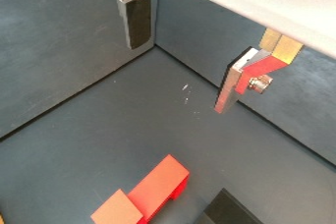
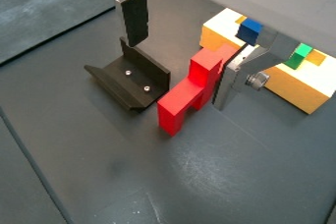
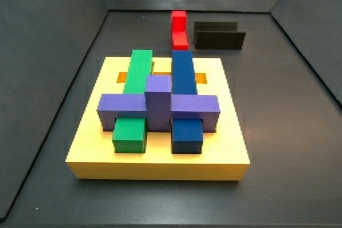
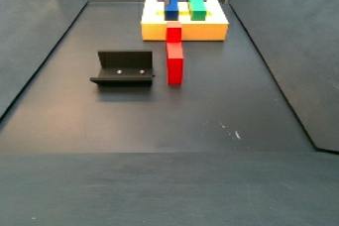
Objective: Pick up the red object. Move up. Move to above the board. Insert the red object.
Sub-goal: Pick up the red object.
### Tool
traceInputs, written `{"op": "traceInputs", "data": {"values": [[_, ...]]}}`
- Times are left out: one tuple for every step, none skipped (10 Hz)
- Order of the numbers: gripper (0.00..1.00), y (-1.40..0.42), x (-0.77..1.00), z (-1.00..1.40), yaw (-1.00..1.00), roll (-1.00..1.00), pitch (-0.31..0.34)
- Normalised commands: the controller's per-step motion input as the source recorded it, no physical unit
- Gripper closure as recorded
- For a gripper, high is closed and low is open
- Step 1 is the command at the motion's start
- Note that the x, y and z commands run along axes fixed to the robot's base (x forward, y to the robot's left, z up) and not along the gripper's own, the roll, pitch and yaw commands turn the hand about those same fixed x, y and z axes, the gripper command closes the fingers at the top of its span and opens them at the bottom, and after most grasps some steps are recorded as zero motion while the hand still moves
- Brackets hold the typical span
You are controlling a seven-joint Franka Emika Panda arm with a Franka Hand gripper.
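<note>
**Red piece lies loose on the floor, pincer empty above it**

The pincer [image 2: 184, 56] shows in the wrist views, hanging above the dark floor [image 4: 199, 161] with its jaws spread wide and nothing between them. Its fingers [image 2: 134, 17] are flat silver plates with dark pads. In only one side view is the pincer visible.

The red object [image 4: 173, 54] lies flat on the floor, a long bright red piece with stepped prongs. In a wrist view [image 2: 191, 92] it sits just beside the fixture [image 2: 129, 80], the dark L-shaped bracket, with one finger plate passing in front of it. In another wrist view only one end of the red object [image 1: 147, 194] shows, with a dark corner close by that cannot be identified.

In a side view the red object [image 3: 179, 27] lies between the board [image 3: 100, 147] and the far wall, next to the fixture [image 3: 218, 36]. One end comes close to the board's [image 4: 212, 30] edge; whether they touch cannot be told.

The board, a yellow slab, carries green blocks [image 3: 138, 70], blue blocks [image 3: 182, 72] and a purple cross-shaped block [image 3: 159, 102] lying over them.
</note>
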Motion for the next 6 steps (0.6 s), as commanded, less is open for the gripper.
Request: {"op": "traceInputs", "data": {"values": [[0.0,-0.2,0.11,-0.05,-0.2,-0.15,0.0],[0.0,-0.29,0.1,-0.01,-0.47,-0.27,-0.023],[0.0,-0.37,0.0,0.0,-0.61,-0.22,-0.11],[0.0,-0.37,0.0,0.0,-0.62,-0.21,-0.123],[0.0,-0.41,0.0,-0.04,-0.62,-0.15,-0.123],[0.0,-0.42,0.03,-0.11,-0.61,-0.11,-0.09]]}}
